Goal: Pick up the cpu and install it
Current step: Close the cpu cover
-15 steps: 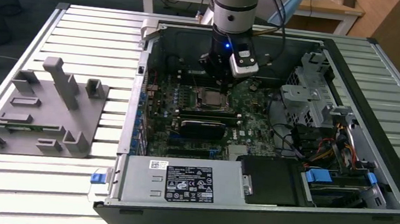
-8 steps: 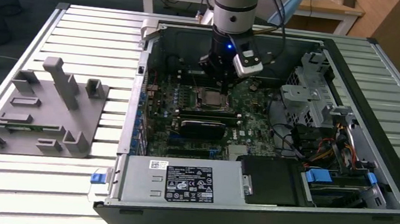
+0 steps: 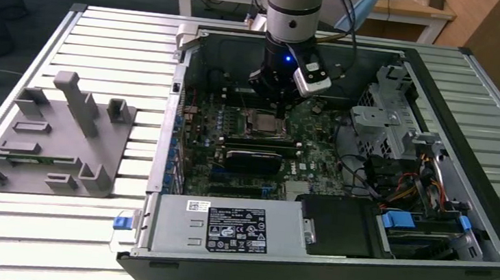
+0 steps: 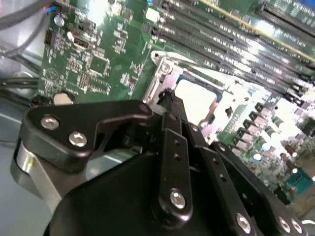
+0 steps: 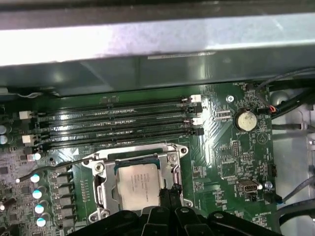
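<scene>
From where I stand, the slatted table (image 3: 104, 36) carries 1 open computer case (image 3: 489, 225) lying on its side, with a grey fixture (image 3: 57, 142) well apart from it toward the exterior view's left. The arm (image 3: 292, 6) reaches down into the case over the green motherboard (image 3: 317, 153). In the first wrist view the metal socket frame (image 5: 174, 160) sits just beside 4 memory slots (image 5: 113, 123). The cpu (image 5: 138, 184) lies flat inside that frame, silver top up, so it looks placed already. The gripper (image 5: 169, 192) hangs at the cpu's edge, its 2 fingers drawn together with barely a slit between them and nothing clamped. Whether the tips touch the chip I cannot tell. I judge the step to be seating. Doing it well means keeping the chip level, every corner inside the frame, with only light downward contact and no sideways drag.
</scene>
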